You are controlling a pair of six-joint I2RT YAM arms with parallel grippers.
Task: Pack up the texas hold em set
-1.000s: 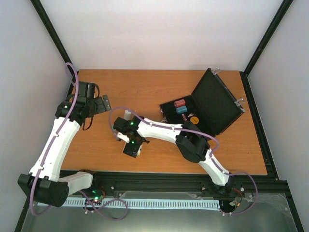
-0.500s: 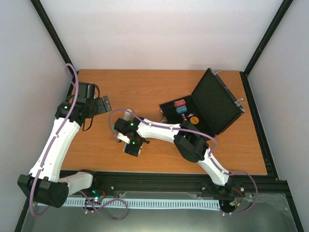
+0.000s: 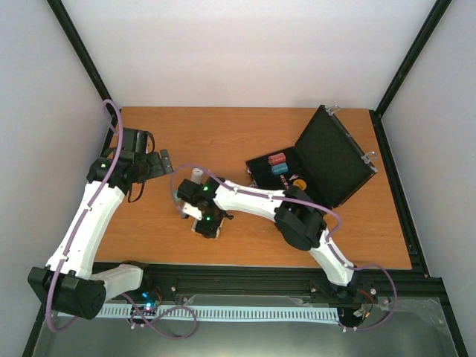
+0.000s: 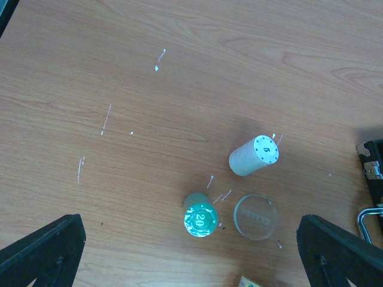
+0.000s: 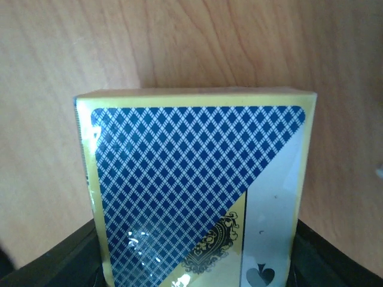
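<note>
The black case (image 3: 331, 160) lies open at the right, with red (image 3: 277, 158) and blue chip stacks (image 3: 280, 169) and an orange disc (image 3: 299, 184) in its base. The card deck (image 5: 197, 185), blue-diamond backed with a yellow border, is being lifted just off the wood. My right gripper (image 5: 200, 251) has a black finger pressed against each long side of it (image 3: 207, 225). High over the table, my left gripper (image 4: 190, 239) stands open above a teal chip stack (image 4: 200, 216), a white chip stack (image 4: 254, 155) and a clear disc (image 4: 256, 216).
The case's metal handle and corner (image 4: 372, 197) show at the right edge of the left wrist view. The raised lid (image 3: 338, 152) leans toward the back right. Black frame posts (image 3: 89, 67) border the table (image 3: 223, 134), and the white chip stack (image 3: 197, 175) stands just behind the right gripper.
The right gripper's jaws have closed in against the deck's sides. The left arm has stayed where it was.
</note>
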